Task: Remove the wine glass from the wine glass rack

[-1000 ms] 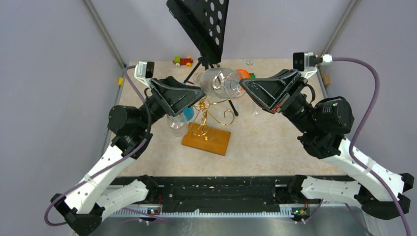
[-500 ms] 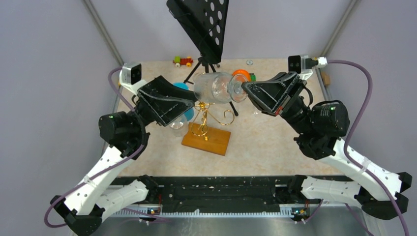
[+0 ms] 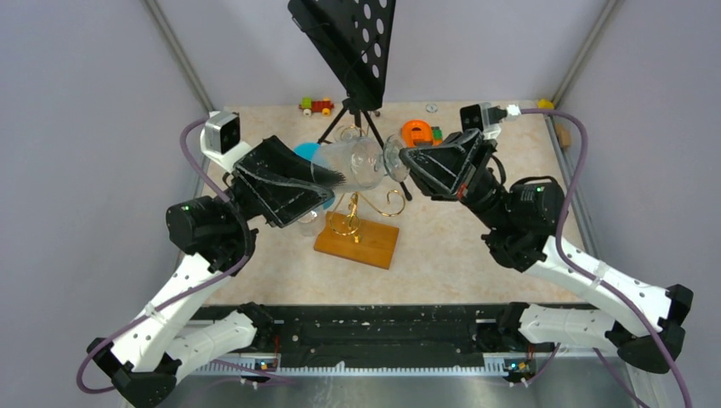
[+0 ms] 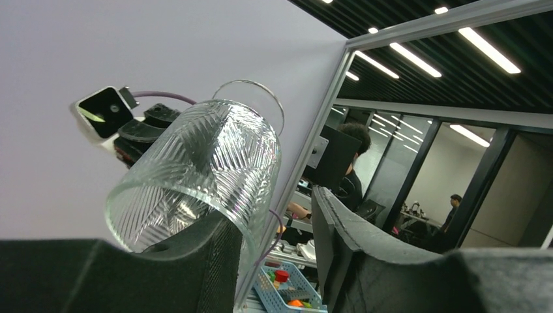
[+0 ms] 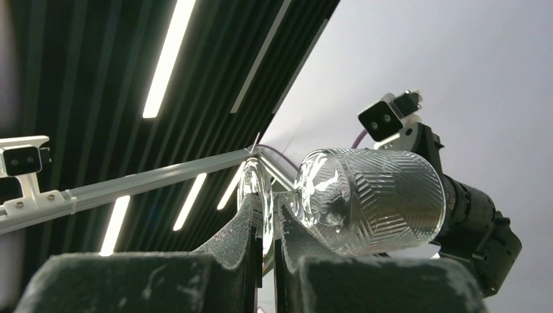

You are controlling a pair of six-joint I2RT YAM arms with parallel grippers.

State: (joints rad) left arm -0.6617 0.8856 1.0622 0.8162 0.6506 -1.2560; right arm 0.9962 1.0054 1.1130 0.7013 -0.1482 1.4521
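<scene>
The ribbed clear wine glass (image 3: 353,161) lies on its side in the air above the gold wire wine glass rack (image 3: 357,208), which stands on its orange-brown wooden base (image 3: 361,244). My right gripper (image 3: 403,161) is shut on the glass's foot, seen edge-on between the pads in the right wrist view (image 5: 266,208), with the bowl (image 5: 378,195) to their right. My left gripper (image 3: 330,185) is open at the bowl's mouth. In the left wrist view (image 4: 270,215) the bowl's rim (image 4: 202,169) sits over its left finger.
A second clear glass (image 3: 307,223) hangs low on the rack's left side. The black music stand (image 3: 349,42) on its tripod stands just behind. A blue round object (image 3: 306,153), an orange object (image 3: 417,132) and a toy train (image 3: 316,105) lie at the back.
My right gripper has carried the glass to the left and slightly toward me, turning it level. My left arm has drawn back toward me and slightly to the left, its fingers staying at the bowl's mouth.
</scene>
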